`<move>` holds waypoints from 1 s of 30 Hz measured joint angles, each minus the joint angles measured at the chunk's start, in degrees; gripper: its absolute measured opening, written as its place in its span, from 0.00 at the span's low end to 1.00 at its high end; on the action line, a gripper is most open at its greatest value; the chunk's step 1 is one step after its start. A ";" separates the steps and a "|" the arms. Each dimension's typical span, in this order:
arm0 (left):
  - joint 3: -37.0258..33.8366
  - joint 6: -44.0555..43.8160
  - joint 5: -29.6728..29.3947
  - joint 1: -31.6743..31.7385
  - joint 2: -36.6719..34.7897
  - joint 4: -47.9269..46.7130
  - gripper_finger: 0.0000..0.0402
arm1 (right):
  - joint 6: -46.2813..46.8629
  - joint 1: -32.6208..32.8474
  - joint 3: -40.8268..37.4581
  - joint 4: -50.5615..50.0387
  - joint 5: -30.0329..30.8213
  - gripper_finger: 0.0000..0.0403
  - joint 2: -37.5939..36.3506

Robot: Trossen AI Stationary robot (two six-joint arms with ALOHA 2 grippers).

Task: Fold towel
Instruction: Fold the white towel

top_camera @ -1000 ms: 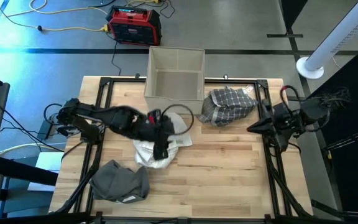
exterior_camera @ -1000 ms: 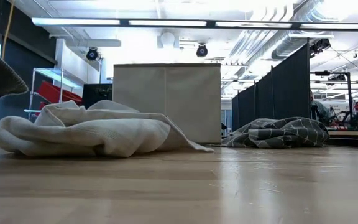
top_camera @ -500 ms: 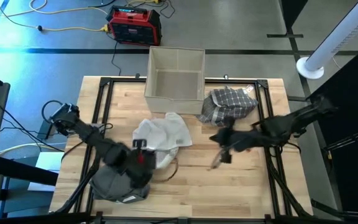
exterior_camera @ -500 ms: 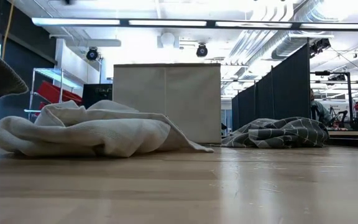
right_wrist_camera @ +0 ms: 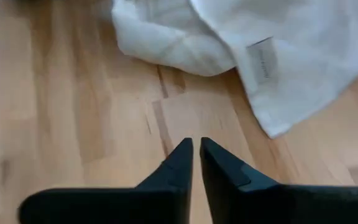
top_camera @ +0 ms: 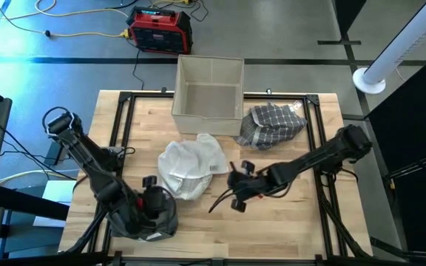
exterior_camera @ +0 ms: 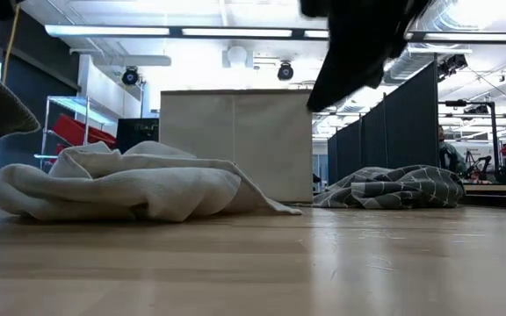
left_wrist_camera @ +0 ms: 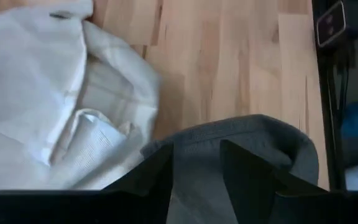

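Two grippers low over the tabletop, white towel (top_camera: 189,164) mid-table.

High view: left gripper (top_camera: 151,205) at the grey towel (top_camera: 143,216) by the front-left corner; right gripper (top_camera: 237,193) over bare wood beside the white towel. Left wrist view: fingers (left_wrist_camera: 248,168) parted over grey cloth. Right wrist view: fingers (right_wrist_camera: 180,163) nearly pressed together, holding nothing.

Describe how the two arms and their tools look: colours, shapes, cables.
Both arms are dark, nearly black, built of slim jointed links. The left tool carries a small red patch near its wrist; its fingers are flat, dark, tapering blades. The right tool has similar black pointed fingers. Thin dark cables loop beside the right arm's wrist.
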 joint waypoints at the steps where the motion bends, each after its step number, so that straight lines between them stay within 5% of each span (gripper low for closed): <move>1: -0.82 -0.99 -0.02 0.00 -0.19 1.22 0.28 | -1.45 -0.82 0.00 1.50 -2.13 0.44 0.95; 5: -2.53 -4.44 0.85 0.00 -0.06 4.67 0.25 | -7.34 -2.92 0.00 7.49 -9.27 0.48 4.06; 10: -2.57 -5.91 1.61 0.00 0.33 5.30 0.21 | -7.68 -3.20 0.35 10.00 -2.91 0.48 5.24; 19: -2.57 -9.02 1.98 0.02 0.37 4.73 0.17 | 1.13 -5.63 0.37 8.67 -1.52 0.25 5.24; 23: -2.58 -9.01 1.82 0.03 0.37 4.20 0.16 | 5.60 -6.26 0.37 5.04 -6.09 0.03 4.84; 30: -2.61 -8.98 1.56 0.04 0.37 2.70 0.13 | 12.23 -1.72 2.63 -9.01 -9.14 0.00 -3.52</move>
